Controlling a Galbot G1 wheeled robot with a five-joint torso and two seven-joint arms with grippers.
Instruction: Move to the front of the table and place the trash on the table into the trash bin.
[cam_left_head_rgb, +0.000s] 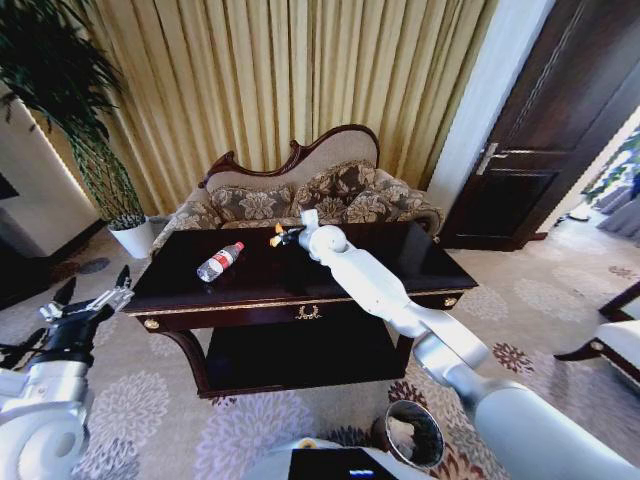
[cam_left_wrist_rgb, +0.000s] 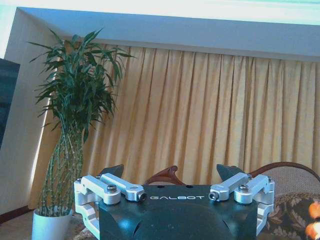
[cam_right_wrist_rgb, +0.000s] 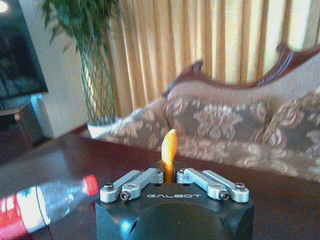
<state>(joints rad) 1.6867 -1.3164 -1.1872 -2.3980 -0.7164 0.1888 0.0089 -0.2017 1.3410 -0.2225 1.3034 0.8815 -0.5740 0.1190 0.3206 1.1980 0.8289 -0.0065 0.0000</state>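
Observation:
The dark glossy table (cam_left_head_rgb: 400, 262) with gold trim stands in front of me. A clear plastic bottle (cam_left_head_rgb: 220, 262) with a red cap lies on its left half and also shows as the bottle (cam_right_wrist_rgb: 40, 205) in the right wrist view. My right arm reaches over the tabletop. Its right gripper (cam_left_head_rgb: 287, 238) is shut on a small orange piece (cam_right_wrist_rgb: 169, 147) that stands upright between the fingers, low over the table. The open left gripper (cam_left_head_rgb: 92, 300) waits off the table's left end, fingers (cam_left_wrist_rgb: 112, 171) spread on nothing. The trash bin (cam_left_head_rgb: 395, 405) stands on the carpet at my lower right.
A patterned sofa (cam_left_head_rgb: 300, 200) sits right behind the table before yellow curtains. A tall potted plant (cam_left_head_rgb: 60, 110) is at the far left, a dark door (cam_left_head_rgb: 560, 120) at the right, and a chair's edge (cam_left_head_rgb: 610, 345) farther right. Patterned carpet surrounds the table.

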